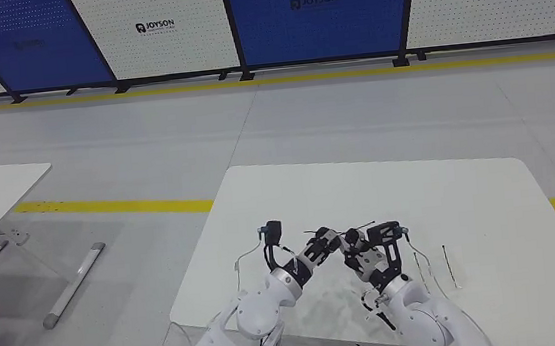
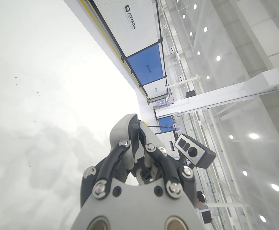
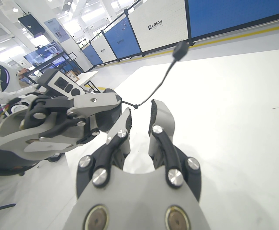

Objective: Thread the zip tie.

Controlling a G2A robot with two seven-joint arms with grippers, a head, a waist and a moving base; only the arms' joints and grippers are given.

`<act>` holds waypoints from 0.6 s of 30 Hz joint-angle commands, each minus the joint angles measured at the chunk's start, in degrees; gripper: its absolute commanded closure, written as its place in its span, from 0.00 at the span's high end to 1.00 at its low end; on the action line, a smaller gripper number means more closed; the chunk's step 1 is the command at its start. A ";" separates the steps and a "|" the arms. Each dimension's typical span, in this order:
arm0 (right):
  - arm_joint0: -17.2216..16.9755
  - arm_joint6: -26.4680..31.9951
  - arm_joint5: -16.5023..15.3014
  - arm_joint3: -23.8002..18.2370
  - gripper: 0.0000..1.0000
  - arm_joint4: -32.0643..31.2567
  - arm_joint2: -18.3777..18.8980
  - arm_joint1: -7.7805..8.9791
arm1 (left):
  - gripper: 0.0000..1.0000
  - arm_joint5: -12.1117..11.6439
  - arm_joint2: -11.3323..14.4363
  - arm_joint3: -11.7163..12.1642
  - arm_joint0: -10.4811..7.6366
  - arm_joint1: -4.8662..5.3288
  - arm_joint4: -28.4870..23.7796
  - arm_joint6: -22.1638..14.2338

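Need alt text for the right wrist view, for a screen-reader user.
The left gripper pinches one end of a black zip tie just ahead of the open right gripper. It curves up and away above the white table; blue and white panels stand behind.

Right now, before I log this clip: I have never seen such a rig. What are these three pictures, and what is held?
This is a two-armed robot at a white table. One picture looks down from above its arms; the other two come from cameras on its wrists. The left gripper is shut on a thin black plastic zip tie. The right gripper is open, close beside the tie. A thin strip lies farther off on the table, too small to identify.
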 commanded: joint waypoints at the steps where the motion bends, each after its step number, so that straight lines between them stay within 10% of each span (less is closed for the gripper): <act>1: 0.01 -0.02 0.06 -0.09 0.23 0.10 0.01 0.01 | 0.00 0.06 0.08 0.02 -0.05 0.02 0.17 -0.11; 18: 0.63 0.05 0.77 0.24 0.13 0.58 -0.28 -0.06 | 0.00 -0.07 0.40 0.06 0.04 0.17 0.82 -0.61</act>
